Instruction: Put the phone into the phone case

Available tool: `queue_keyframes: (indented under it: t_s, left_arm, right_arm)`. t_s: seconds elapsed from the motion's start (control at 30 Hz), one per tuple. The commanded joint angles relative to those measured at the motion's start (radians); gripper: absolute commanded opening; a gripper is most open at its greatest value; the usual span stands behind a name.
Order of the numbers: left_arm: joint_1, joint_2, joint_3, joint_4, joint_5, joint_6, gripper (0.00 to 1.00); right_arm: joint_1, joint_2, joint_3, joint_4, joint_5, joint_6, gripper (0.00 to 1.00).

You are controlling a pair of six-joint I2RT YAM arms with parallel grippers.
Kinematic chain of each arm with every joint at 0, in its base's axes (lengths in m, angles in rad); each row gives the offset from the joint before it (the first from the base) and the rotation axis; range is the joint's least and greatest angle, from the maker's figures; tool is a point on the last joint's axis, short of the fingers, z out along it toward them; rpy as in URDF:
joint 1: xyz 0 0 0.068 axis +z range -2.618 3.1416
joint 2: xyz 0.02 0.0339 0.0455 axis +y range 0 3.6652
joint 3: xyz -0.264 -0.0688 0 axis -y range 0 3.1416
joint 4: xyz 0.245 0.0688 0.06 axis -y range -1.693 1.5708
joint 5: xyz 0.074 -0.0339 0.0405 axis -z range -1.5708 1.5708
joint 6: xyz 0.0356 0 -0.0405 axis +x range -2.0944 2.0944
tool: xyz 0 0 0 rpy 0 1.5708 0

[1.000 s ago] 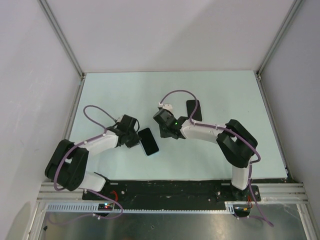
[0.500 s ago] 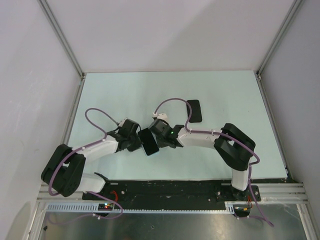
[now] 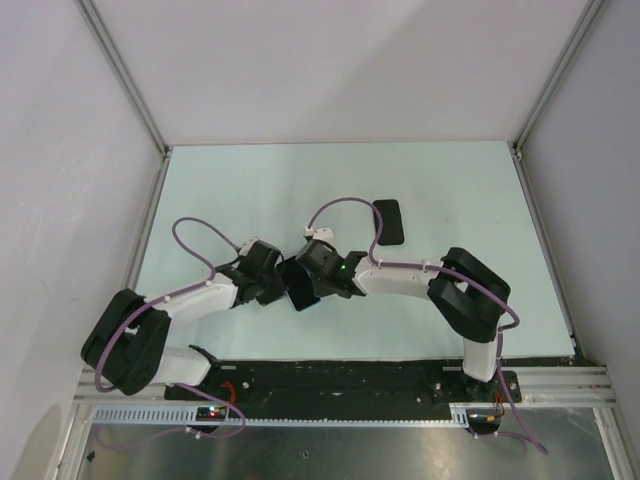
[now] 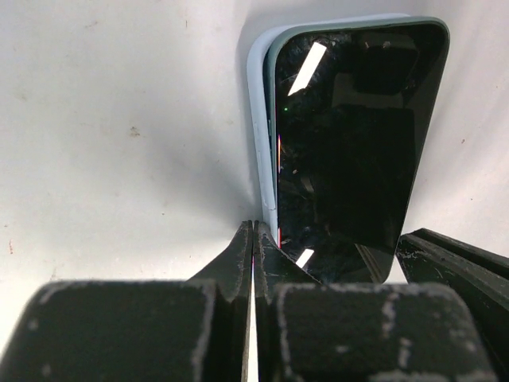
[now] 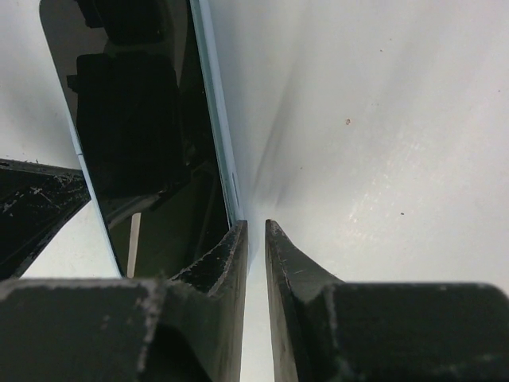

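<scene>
from above: left gripper point(image 3: 283, 288) and right gripper point(image 3: 301, 284) tip to tip over the near middle of the pale table point(image 3: 230, 190), a dark phone with a pale rim showing between them. plain black slab point(image 3: 388, 220) flat on the table, well apart, beyond the right arm.

left wrist: phone case point(image 4: 259, 119) flat on the table, pale-blue rim around the dark phone point(image 4: 350, 143) lying within it. own fingers pressed fully together, clenched on nothing, tips touching the case's near edge by a corner.

right wrist: fingers almost together, a thin slit between, tips at the case's long edge; cannot tell whether nipping the rim or merely touching it.
</scene>
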Motion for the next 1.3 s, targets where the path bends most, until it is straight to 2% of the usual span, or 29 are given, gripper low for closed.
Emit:
queue_keyframes:
  t_s: [0.0, 0.23, 0.43, 0.6, 0.8, 1.0, 1.27]
  left_arm:
    - [-0.019, -0.017, -0.011, 0.02, -0.02, -0.026, 0.0]
    - [-0.024, -0.024, -0.009, 0.021, -0.022, -0.027, 0.0]
    - [-0.024, -0.026, -0.006, 0.022, -0.024, -0.021, 0.0]
    - [-0.023, -0.028, -0.006, 0.021, -0.027, -0.018, 0.0]
    - [-0.022, -0.026, -0.003, 0.022, -0.028, -0.016, 0.0]
    - [-0.023, -0.029, -0.003, 0.02, -0.029, -0.014, 0.0]
    - [-0.022, -0.031, -0.003, 0.02, -0.027, -0.014, 0.0]
  right_arm:
    - [0.029, -0.012, -0.001, 0.033, -0.004, 0.021, 0.19]
    - [0.066, -0.025, -0.016, 0.025, 0.004, 0.026, 0.19]
    - [0.025, -0.082, -0.076, 0.03, 0.016, 0.033, 0.21]
    - [-0.003, -0.163, -0.133, 0.063, -0.005, 0.021, 0.23]
    - [0.027, -0.21, -0.159, 0.114, -0.039, 0.003, 0.28]
    - [0.035, -0.185, -0.164, 0.168, -0.104, -0.004, 0.32]
    - [0.02, -0.138, -0.155, 0.185, -0.107, -0.01, 0.29]
